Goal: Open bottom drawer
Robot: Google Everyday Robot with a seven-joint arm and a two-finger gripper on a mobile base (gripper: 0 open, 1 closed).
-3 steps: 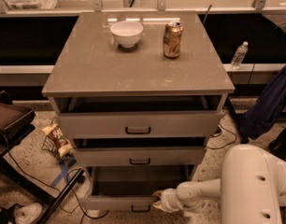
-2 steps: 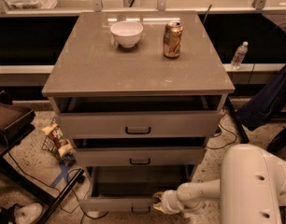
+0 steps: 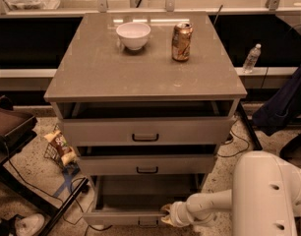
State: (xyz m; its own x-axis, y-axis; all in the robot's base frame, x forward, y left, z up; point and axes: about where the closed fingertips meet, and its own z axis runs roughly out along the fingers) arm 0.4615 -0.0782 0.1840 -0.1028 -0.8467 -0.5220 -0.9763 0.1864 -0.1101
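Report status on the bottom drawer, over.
Gripper at front edge of bottom drawer, right of its handle. Drawer pulled well out, inside showing. Nothing seen blocking it.

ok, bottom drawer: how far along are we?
Mostly done: the bottom drawer is pulled out well beyond the middle drawer, its pale inside showing. In hand: the gripper is at the drawer's front edge, just right of the black handle. Left: probably only a last bit of pull, if any, then backing off.
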